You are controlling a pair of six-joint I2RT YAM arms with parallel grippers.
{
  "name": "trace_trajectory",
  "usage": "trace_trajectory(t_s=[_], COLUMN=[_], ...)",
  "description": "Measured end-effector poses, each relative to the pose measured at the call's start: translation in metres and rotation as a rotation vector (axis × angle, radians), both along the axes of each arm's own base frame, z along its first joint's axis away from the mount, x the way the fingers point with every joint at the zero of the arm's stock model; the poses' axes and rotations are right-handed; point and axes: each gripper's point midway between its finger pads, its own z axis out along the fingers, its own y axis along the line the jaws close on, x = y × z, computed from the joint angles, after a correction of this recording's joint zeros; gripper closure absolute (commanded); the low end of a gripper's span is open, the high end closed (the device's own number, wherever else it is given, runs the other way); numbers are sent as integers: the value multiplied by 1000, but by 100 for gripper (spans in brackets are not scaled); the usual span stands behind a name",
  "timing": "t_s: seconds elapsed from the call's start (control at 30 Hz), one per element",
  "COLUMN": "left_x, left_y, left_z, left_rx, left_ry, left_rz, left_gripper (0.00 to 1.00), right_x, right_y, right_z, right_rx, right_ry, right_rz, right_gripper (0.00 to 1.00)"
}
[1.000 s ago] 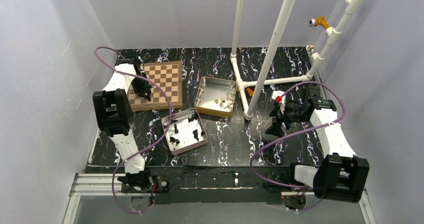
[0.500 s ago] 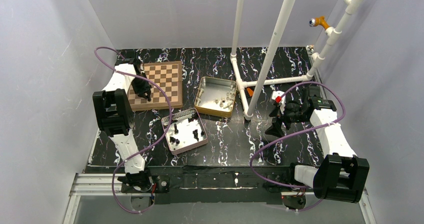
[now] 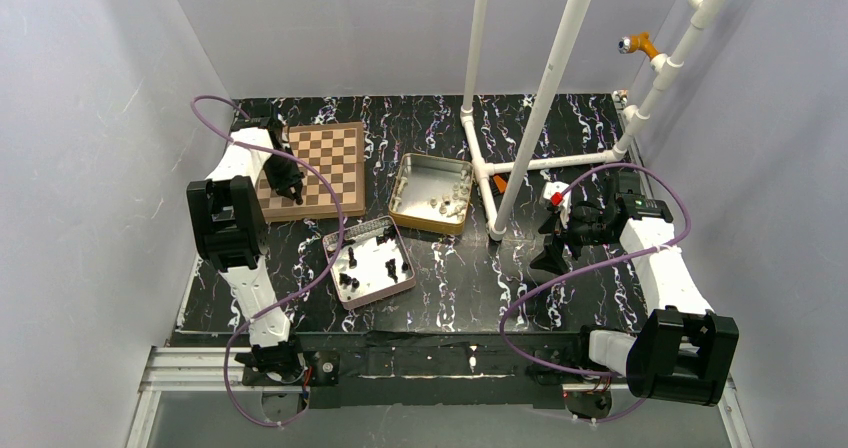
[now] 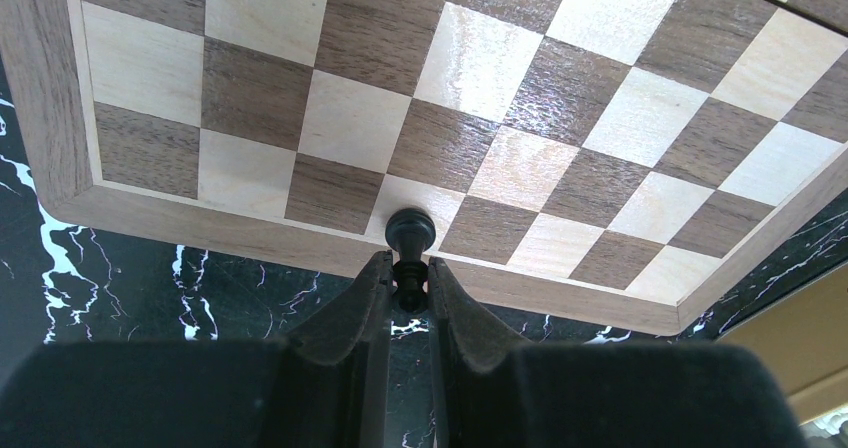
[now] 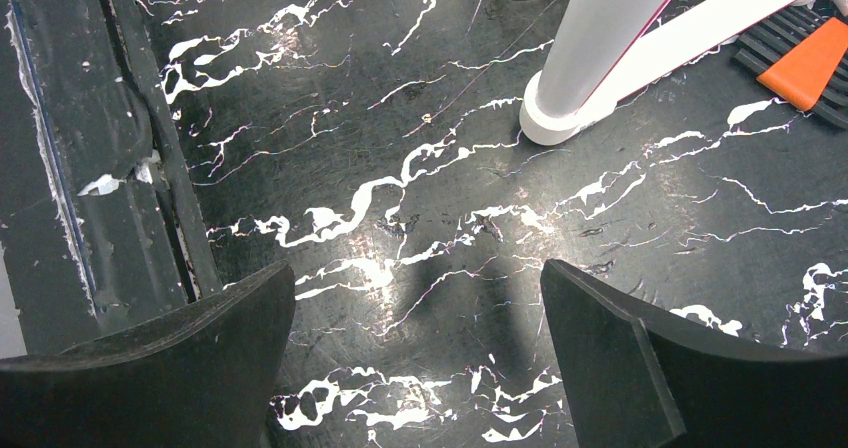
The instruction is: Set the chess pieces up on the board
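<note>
In the left wrist view my left gripper (image 4: 408, 264) is shut on a small black chess piece (image 4: 411, 236). Its round end sticks out past the fingertips, over the near row of the board (image 4: 520, 68), close to the wooden rim. From above, the left gripper (image 3: 289, 190) hangs over the near left part of the board (image 3: 335, 153). More black chess pieces (image 3: 391, 266) stand in an open tin (image 3: 350, 293) in front of the board. My right gripper (image 3: 551, 255) is open over bare table at the right, nothing between its fingers (image 5: 600, 358).
A second, gold-walled tin (image 3: 405, 183) right of the board holds a few small pale figures. White pipe uprights (image 3: 497, 230) and a foot (image 5: 550, 123) stand between the tins and my right arm. An orange and black tool (image 5: 800, 73) lies by the pipes.
</note>
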Motion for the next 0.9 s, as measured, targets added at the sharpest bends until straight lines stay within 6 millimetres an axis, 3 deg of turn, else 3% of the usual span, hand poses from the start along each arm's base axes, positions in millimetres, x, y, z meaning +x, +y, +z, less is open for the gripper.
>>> trace_trajectory(t_s=[0.43, 0.7, 0.9], left_x=[0, -2, 3], left_y=[0, 1, 2], left_z=[-1, -4, 10], left_rx=[-1, 5, 12], left_ry=[4, 15, -5], left_rz=[3, 7, -4], left_gripper=[75, 53, 38], right_x=[0, 0, 0], right_y=[0, 0, 0], right_z=[0, 0, 0], right_rx=[-1, -1, -1], right_ry=[-1, -1, -1], right_rz=[0, 0, 0], right_gripper=[0, 0, 0])
